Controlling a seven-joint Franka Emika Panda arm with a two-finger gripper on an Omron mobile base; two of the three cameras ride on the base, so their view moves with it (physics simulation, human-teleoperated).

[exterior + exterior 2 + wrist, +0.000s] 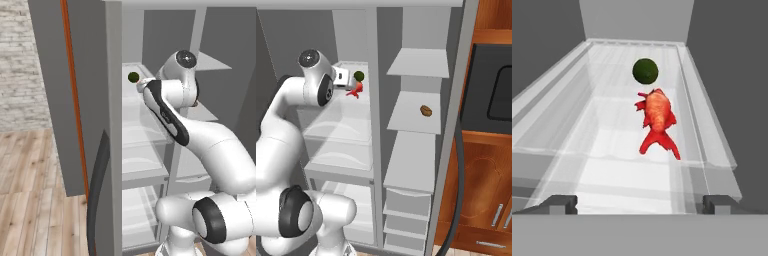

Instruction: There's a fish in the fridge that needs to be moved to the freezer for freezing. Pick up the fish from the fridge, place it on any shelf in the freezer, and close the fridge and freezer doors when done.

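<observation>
The robot is on the first step, reaching for the fish (657,119) that lies in the middle of the hand view on a clear fridge (336,125) shelf just below a dark green ball (645,70), and its gripper (641,204), spread wide and holding nothing, next needs to slide forward around the fish and squeeze.

Fish (657,117): red-orange, paler orange along back, deeper red at fins and tail. Ball (645,70) at far end of same shelf: dark green. Fridge (341,127) walls: mid grey; glass shelves clear with whitish sheen. Freezer (416,65) shelves: opaque light grey; small brown round item (426,110) on one. Door (75,100) at left: grey, thin orange stripe down edge, dark-grey curved handle. Gripper (641,204) finger tips dark grey. Arm white, dark joints. Floor: pale wood planks. Far-left wall: whitish brick. Right cabinets: reddish-brown wood.
</observation>
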